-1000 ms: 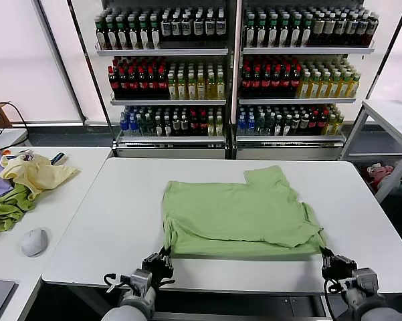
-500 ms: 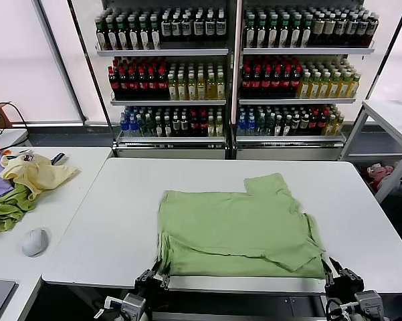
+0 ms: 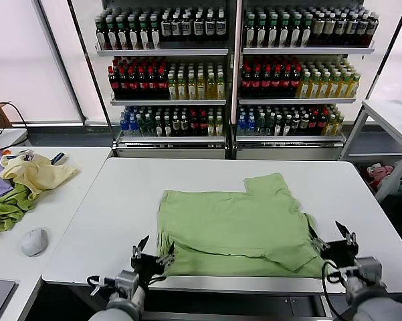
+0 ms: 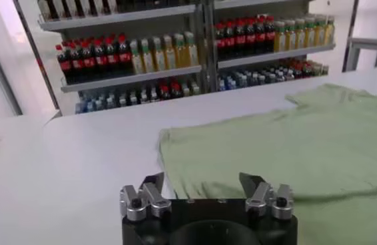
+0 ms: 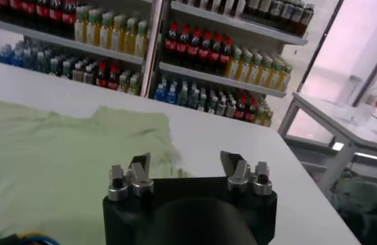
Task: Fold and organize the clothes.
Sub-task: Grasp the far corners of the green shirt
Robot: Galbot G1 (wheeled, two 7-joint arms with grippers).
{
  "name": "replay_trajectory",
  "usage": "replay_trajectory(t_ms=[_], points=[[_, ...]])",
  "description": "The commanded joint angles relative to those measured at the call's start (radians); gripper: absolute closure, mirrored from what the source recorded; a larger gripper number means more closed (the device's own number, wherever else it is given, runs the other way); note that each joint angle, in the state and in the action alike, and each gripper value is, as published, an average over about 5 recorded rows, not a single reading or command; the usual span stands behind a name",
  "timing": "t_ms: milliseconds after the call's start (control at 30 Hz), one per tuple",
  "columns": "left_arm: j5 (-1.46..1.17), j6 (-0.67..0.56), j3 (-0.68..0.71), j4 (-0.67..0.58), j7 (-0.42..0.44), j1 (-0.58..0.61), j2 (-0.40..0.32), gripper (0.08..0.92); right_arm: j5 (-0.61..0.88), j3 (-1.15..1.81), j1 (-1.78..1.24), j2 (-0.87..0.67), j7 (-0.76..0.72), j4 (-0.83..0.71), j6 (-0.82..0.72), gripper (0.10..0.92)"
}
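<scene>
At the surface's near edge both hands stand wide open, gripping nothing — left hand by the polo shirt's near left corner, right hand seemingly just off its right. Bare room flanks the shirt; bottle shelves behind.

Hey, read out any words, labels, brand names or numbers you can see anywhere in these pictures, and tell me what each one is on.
None can be read.
Bottles on the shelves: labels too small and blurred.
Polo shirt: no print or patch showing.
Left tool and right tool: no markings visible.
Mouse and garments on the side table: no text visible.
</scene>
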Motion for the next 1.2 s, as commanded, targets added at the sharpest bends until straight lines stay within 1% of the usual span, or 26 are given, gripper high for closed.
replay_trajectory(t_ms=[33, 167, 300, 600, 700, 933, 1200], points=[[-0.139, -0.009, 0.059, 0.328, -0.01, -0.46, -0.032, 0.193, 0.059, -0.282, 0.529, -0.002, 0.019, -0.37, -0.005, 0.204], [-0.132, -0.008, 0.1, 0.475, -0.011, -0.573, -0.068, 0.178, 0.059, -0.341, 0.636, 0.014, 0.018, -0.51, -0.02, 0.203], [-0.122, 0.0, 0.126, 0.596, -0.021, -0.652, -0.103, 0.177, 0.058, -0.371, 0.712, 0.048, 0.013, -0.637, -0.04, 0.203], [-0.107, 0.011, 0.155, 0.784, -0.024, -0.743, -0.154, 0.177, 0.053, -0.415, 0.852, 0.123, 0.002, -0.837, -0.042, 0.203], [-0.108, 0.017, 0.162, 0.808, -0.021, -0.748, -0.161, 0.177, 0.053, -0.424, 0.886, 0.145, 0.001, -0.897, -0.042, 0.203], [-0.116, 0.038, 0.184, 0.82, -0.008, -0.738, -0.163, 0.177, 0.04, -0.442, 0.939, 0.187, 0.007, -1.015, -0.045, 0.203], [-0.119, 0.051, 0.189, 0.823, 0.0, -0.727, -0.162, 0.177, 0.017, -0.447, 0.96, 0.212, 0.017, -1.096, -0.063, 0.203]])
